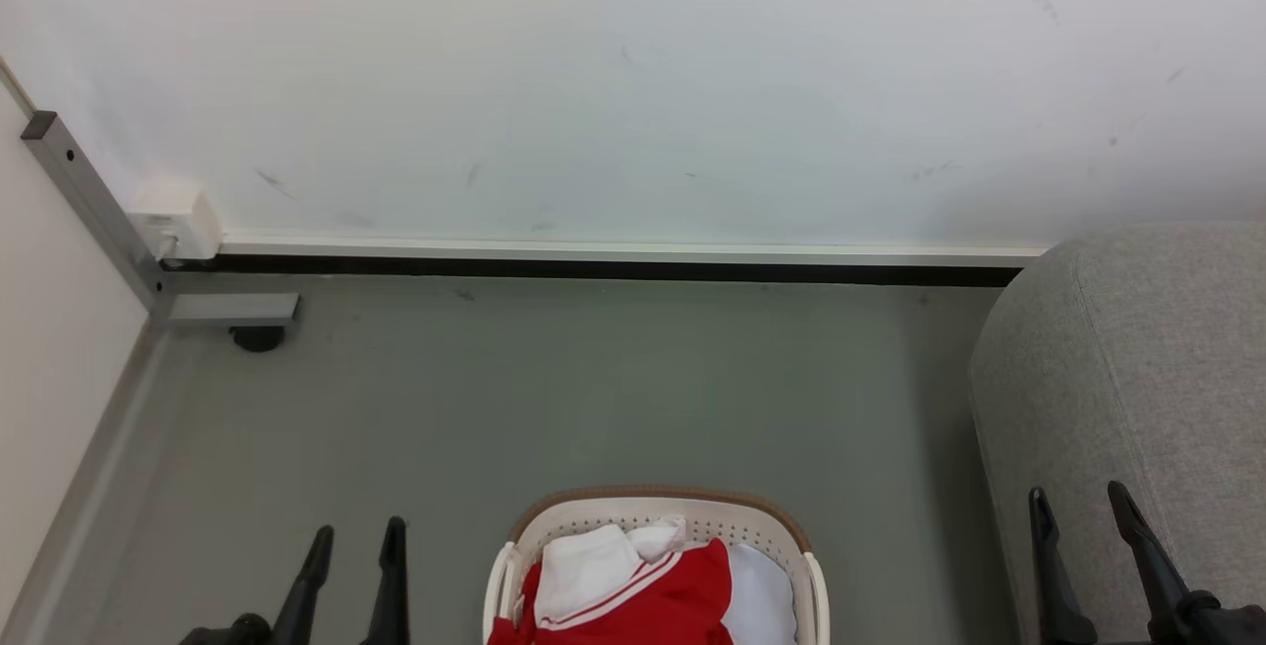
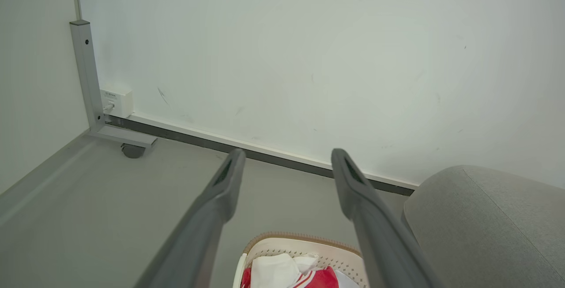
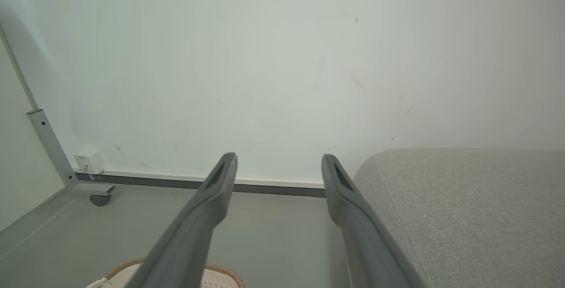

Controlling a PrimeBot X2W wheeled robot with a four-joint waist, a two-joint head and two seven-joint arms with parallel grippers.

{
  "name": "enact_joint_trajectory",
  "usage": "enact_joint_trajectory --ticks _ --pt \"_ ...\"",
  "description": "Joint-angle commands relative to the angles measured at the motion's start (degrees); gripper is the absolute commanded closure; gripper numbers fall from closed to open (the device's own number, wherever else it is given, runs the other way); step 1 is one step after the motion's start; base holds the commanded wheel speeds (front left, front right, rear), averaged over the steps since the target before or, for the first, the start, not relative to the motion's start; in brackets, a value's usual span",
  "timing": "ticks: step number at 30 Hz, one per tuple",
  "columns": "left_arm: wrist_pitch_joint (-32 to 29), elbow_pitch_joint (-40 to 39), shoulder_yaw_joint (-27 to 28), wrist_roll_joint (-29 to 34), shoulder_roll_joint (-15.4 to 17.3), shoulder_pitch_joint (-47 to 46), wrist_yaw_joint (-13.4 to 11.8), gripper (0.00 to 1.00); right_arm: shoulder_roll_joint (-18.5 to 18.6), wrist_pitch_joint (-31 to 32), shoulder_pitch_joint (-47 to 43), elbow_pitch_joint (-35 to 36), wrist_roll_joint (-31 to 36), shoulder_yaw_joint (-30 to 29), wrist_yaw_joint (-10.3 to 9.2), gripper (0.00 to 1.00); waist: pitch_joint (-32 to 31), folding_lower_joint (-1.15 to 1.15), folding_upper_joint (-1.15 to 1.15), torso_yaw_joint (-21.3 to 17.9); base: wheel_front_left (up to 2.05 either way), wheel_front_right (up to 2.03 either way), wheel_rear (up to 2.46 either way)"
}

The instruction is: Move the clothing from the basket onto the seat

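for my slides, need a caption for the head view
Open left gripper and right gripper flank the basket of red clothing, seat at right.

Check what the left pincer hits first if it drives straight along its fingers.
Probably the white wall near its dark base strip; the open left pincer points there over the grey floor. The basket sits below that line. Depth is unclear.
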State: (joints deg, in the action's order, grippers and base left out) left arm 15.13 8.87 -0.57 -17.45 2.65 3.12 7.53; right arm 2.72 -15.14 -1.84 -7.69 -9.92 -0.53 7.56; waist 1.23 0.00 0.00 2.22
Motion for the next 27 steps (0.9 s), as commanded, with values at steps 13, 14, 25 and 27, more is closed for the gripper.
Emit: enact_joint_trajectory --ticks 13,14,25,27 --pt "0.04 -0.15 0.33 0.82 0.43 0.48 -0.07 0.00 0.31 -0.02 0.01 -0.38 -1.27 0.13 -0.14 0.00 0.27 0.00 0.00 -0.58 0.00 0.00 0.00" --pt "0.04 -0.22 0.36 0.82 0.42 0.32 -0.07 0.00 0.31 -0.02 0.27 -0.33 -1.32 0.20 -0.13 0.00 0.49 0.00 0.00 -0.73 0.00 0.00 0.00" --pt "0.04 -0.35 -1.22 0.25 1.80 -3.58 -0.07 0.00 0.30 -0.02 3.12 0.95 -1.89 0.91 -0.14 0.00 4.73 0.00 0.00 -3.16 0.00 0.00 0.00" --pt "0.04 -0.02 -2.07 -0.13 2.46 -5.00 -0.07 0.00 0.29 -0.02 3.97 1.40 -2.18 1.08 -0.13 0.00 6.30 0.00 0.00 -3.80 0.00 0.00 0.00"
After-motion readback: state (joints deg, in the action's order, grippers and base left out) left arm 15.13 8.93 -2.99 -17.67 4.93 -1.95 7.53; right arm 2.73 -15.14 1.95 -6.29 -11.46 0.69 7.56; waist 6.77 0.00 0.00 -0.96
